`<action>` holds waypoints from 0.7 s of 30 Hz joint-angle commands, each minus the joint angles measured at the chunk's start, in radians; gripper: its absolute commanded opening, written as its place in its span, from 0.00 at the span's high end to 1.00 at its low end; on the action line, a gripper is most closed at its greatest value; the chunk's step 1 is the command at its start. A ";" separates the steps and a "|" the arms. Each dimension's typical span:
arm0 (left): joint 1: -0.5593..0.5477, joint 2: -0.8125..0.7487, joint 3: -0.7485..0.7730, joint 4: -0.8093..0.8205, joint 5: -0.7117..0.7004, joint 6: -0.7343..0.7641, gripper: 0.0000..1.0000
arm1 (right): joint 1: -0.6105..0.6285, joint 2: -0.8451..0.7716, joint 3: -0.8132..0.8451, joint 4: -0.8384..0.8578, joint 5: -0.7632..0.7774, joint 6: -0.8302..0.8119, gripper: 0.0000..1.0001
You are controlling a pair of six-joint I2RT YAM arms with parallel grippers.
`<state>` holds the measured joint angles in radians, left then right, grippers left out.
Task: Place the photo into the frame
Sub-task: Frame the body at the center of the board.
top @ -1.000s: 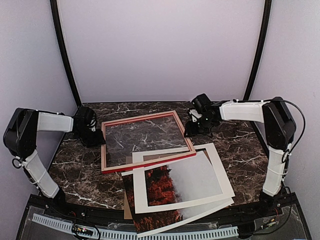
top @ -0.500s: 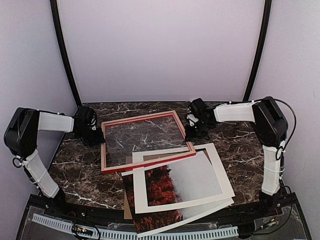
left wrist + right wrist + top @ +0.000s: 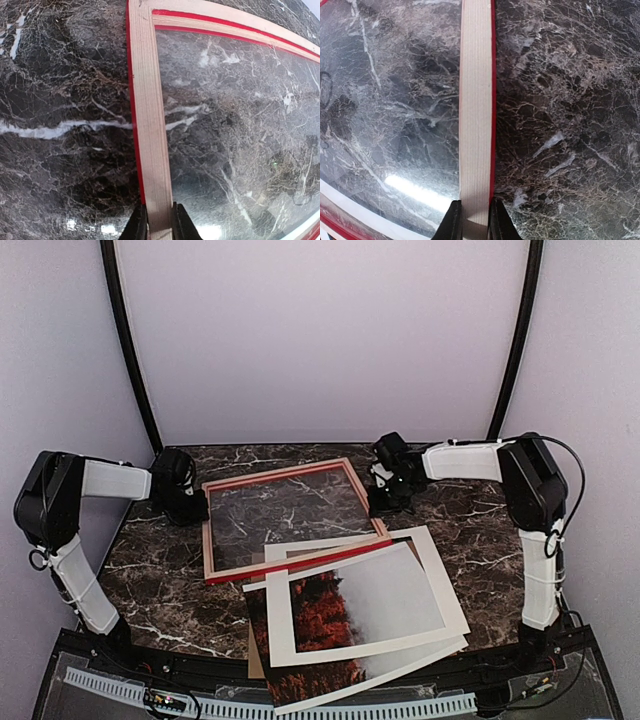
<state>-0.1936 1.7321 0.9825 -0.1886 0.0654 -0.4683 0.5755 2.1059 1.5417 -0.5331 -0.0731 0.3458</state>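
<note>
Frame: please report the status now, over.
Grippers: left gripper and right gripper shut on frame side rails. The photo outside frame, under white mat. Mat crosses frame's near rail.

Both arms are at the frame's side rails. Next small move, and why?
Probably a small, level lift with both arms together. The left gripper and the right gripper each have their jaws pinched on opposite side rails of the frame, whose near corner overlaps the white mat. Raising it slightly should free that corner before carrying it anywhere.
</note>
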 commanded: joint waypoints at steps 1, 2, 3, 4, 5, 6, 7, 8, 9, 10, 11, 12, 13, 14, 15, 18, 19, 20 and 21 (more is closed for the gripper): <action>-0.007 0.002 0.044 0.001 0.009 0.007 0.82 | 0.006 0.016 0.066 0.070 -0.033 0.050 1.00; -0.007 0.002 0.047 -0.002 0.003 0.009 0.81 | 0.007 0.025 0.076 0.070 -0.032 0.053 1.00; -0.008 0.004 0.055 -0.003 -0.003 0.011 0.79 | 0.008 0.035 0.090 0.070 -0.030 0.056 1.00; -0.008 0.005 0.059 -0.004 -0.017 0.017 0.76 | 0.008 0.045 0.103 0.072 -0.029 0.060 1.00; -0.007 0.008 0.066 -0.006 -0.031 0.020 0.75 | 0.008 0.057 0.118 0.075 -0.030 0.064 1.00; -0.007 0.009 0.070 -0.008 -0.039 0.024 0.72 | 0.008 0.070 0.141 0.078 -0.032 0.067 1.00; -0.006 0.015 0.081 -0.010 -0.049 0.026 0.70 | 0.009 0.082 0.160 0.079 -0.035 0.071 1.00; -0.005 0.020 0.086 -0.012 -0.052 0.029 0.65 | 0.010 0.099 0.181 0.078 -0.036 0.076 1.00; -0.005 0.027 0.098 -0.018 -0.080 0.029 0.62 | 0.010 0.112 0.202 0.078 -0.035 0.079 1.00; -0.004 0.030 0.104 -0.021 -0.090 0.029 0.55 | 0.011 0.127 0.221 0.078 -0.035 0.083 1.00; -0.003 0.037 0.116 -0.030 -0.107 0.028 0.52 | 0.014 0.141 0.241 0.078 -0.034 0.086 1.00; -0.003 0.040 0.121 -0.033 -0.114 0.026 0.46 | 0.015 0.153 0.259 0.077 -0.033 0.090 1.00; -0.002 0.042 0.130 -0.039 -0.133 0.026 0.43 | 0.017 0.165 0.276 0.075 -0.030 0.091 1.00; -0.001 0.042 0.137 -0.043 -0.141 0.023 0.37 | 0.019 0.177 0.294 0.071 -0.027 0.092 1.00; 0.000 0.037 0.144 -0.049 -0.176 0.022 0.28 | 0.020 0.204 0.331 0.064 -0.023 0.093 1.00; 0.000 0.023 0.150 -0.054 -0.211 0.022 0.20 | 0.024 0.234 0.366 0.060 -0.014 0.099 1.00; 0.000 0.019 0.150 -0.055 -0.216 0.021 0.19 | 0.024 0.241 0.374 0.059 -0.012 0.100 1.00; -0.001 0.010 0.147 -0.056 -0.220 0.021 0.19 | 0.024 0.248 0.382 0.057 -0.011 0.102 1.00; -0.001 0.004 0.143 -0.056 -0.218 0.017 0.19 | 0.024 0.252 0.386 0.055 -0.009 0.101 1.00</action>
<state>-0.1928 1.7763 1.1114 -0.2146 -0.1036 -0.4492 0.5903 2.3409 1.8744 -0.5243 -0.0605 0.4065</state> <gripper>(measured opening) 0.804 0.164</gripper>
